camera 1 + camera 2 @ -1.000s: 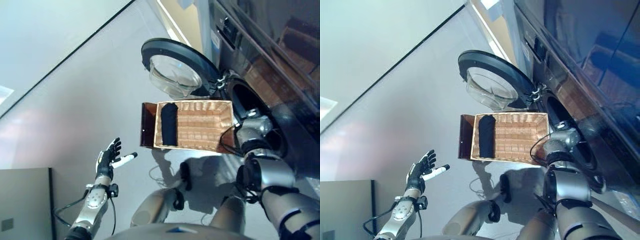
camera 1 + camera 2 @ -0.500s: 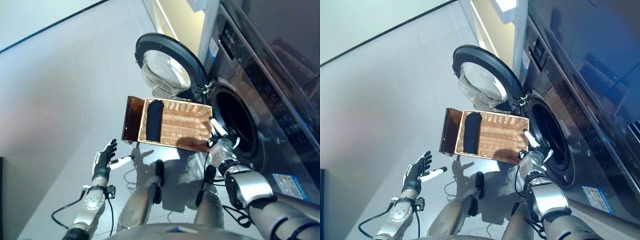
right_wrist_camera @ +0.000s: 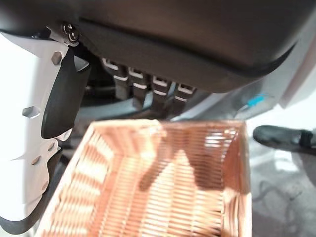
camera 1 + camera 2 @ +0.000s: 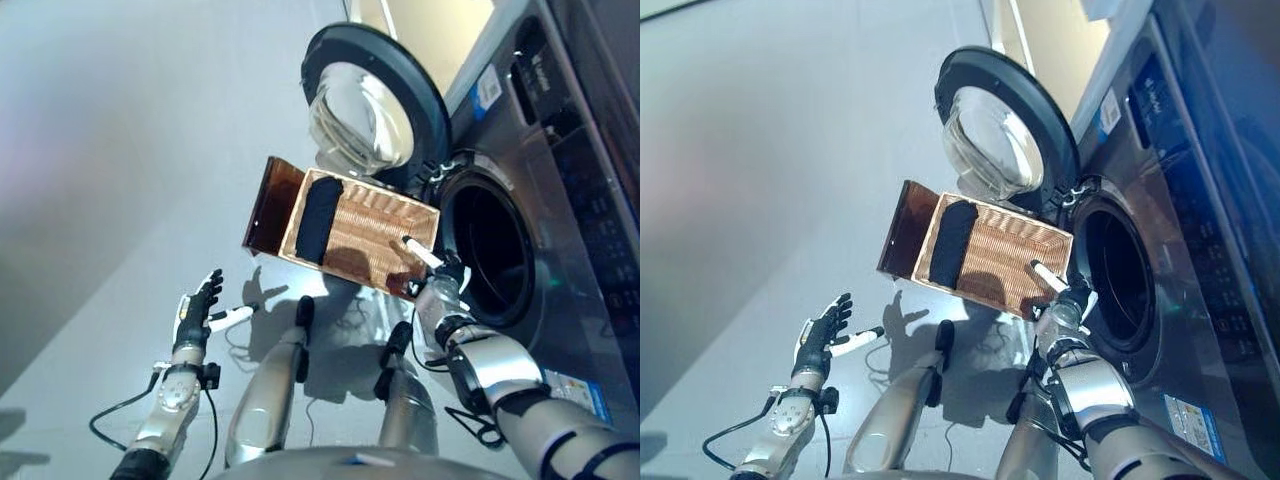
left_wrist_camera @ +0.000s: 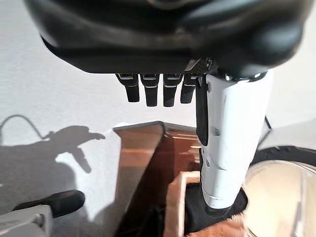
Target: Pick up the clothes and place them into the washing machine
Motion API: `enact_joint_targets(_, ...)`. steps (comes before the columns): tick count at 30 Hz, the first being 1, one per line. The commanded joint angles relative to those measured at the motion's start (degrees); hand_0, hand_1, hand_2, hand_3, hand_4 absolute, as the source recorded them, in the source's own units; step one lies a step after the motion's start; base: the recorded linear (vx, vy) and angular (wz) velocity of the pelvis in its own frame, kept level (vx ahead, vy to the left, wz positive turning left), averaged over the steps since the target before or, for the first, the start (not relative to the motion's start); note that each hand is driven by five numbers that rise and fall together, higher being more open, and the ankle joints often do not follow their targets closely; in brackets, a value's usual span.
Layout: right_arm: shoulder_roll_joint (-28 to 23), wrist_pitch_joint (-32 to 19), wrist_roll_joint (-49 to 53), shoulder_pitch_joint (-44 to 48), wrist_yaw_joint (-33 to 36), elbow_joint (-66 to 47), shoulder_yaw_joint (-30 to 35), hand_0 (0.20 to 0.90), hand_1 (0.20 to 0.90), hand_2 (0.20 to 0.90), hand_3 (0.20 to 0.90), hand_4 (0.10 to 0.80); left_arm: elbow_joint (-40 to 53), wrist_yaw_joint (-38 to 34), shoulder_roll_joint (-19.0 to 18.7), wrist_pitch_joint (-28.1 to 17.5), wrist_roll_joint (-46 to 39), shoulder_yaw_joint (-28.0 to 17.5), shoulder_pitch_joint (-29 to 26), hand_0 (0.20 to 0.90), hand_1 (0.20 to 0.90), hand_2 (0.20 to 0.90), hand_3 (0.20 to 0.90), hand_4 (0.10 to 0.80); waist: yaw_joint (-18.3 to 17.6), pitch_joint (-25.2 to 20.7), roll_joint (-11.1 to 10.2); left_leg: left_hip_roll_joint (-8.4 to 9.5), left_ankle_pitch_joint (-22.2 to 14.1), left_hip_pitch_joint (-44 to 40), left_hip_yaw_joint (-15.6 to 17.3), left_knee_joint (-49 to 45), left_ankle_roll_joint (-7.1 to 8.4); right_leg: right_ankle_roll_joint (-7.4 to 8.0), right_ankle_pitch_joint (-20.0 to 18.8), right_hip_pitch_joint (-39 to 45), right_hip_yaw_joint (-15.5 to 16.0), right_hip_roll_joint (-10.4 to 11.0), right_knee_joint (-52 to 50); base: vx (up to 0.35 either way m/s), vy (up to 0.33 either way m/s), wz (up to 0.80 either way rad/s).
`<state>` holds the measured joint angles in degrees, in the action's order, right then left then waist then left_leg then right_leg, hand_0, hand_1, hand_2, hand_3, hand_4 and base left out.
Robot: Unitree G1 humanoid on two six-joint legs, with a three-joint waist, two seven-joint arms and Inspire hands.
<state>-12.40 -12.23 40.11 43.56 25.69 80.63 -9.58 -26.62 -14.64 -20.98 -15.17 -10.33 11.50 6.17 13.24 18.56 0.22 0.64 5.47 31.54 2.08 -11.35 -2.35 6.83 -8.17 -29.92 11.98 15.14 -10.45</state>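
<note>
A dark cloth (image 4: 318, 220) lies folded at the far left end of the shallow wicker basket (image 4: 375, 228), which rests on a low dark brown box (image 4: 264, 205) beside the washing machine (image 4: 570, 190). The drum opening (image 4: 492, 250) is dark and its round door (image 4: 375, 105) stands open behind the basket. My right hand (image 4: 438, 285) is open over the basket's near corner by the drum, white thumb stretched over the wicker (image 3: 163, 197). My left hand (image 4: 192, 318) is open and empty above the floor, well left of the basket.
The grey floor (image 4: 120, 180) spreads wide to the left and behind the box. The machine's front (image 4: 1200, 300) runs along the right side. The open glass door (image 4: 1005, 130) stands just beyond the basket's far edge.
The whole picture has swung, so the camera moved. My right hand has moved over the basket's near corner by the drum. My left hand stays open in the same pose.
</note>
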Motion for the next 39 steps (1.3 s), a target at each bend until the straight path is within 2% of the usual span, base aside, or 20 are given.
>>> enact_joint_targets(1,-1.4,-1.6,-3.1,2.9,1.9,-2.8,-2.1,0.900,0.900,0.900,0.900,0.800,7.6,-2.9,-3.5,-2.5,1.5,-3.7,0.8,0.900,0.900,0.900,0.900,0.800,1.9,0.3,-0.4,-1.83,-6.1,6.1,-0.2,-4.4,5.06,-2.12,10.0,1.8,0.3,0.5,-3.5,0.025,0.004,0.13)
enact_joint_targets(16,1.2,-1.1,-3.4,6.0,2.1,-2.3,-4.7,0.900,0.900,0.900,0.900,0.800,12.7,-5.4,-3.1,-2.7,3.7,-5.6,-2.3,0.900,0.900,0.900,0.900,0.800,5.2,1.8,-4.9,-1.57,-7.0,9.5,-2.0,-5.7,5.40,-2.12,9.9,2.4,3.2,0.2,-1.8,0.029,-0.016,0.10)
enact_joint_targets(29,4.4,-1.8,-2.2,8.4,1.9,-3.5,-5.2,0.900,0.900,0.900,0.900,0.800,14.8,-6.4,-3.7,-2.3,4.4,-6.8,-4.0,0.900,0.900,0.900,0.900,0.800,8.1,4.0,-7.2,-0.67,-7.9,12.2,-3.8,-7.2,5.38,-1.95,9.9,3.4,5.7,0.0,-0.9,0.014,-0.009,0.15)
enact_joint_targets(39,7.6,-2.8,-1.0,10.2,1.7,-4.9,-6.8,0.900,0.900,0.900,0.900,0.800,15.9,-7.0,-4.2,-2.1,4.5,-7.4,-5.3,0.900,0.900,0.900,0.900,0.800,9.8,5.3,-8.9,-0.77,-9.3,14.6,-5.1,-10.3,5.60,-1.89,10.0,4.3,6.9,-0.7,-0.3,0.023,-0.014,0.09)
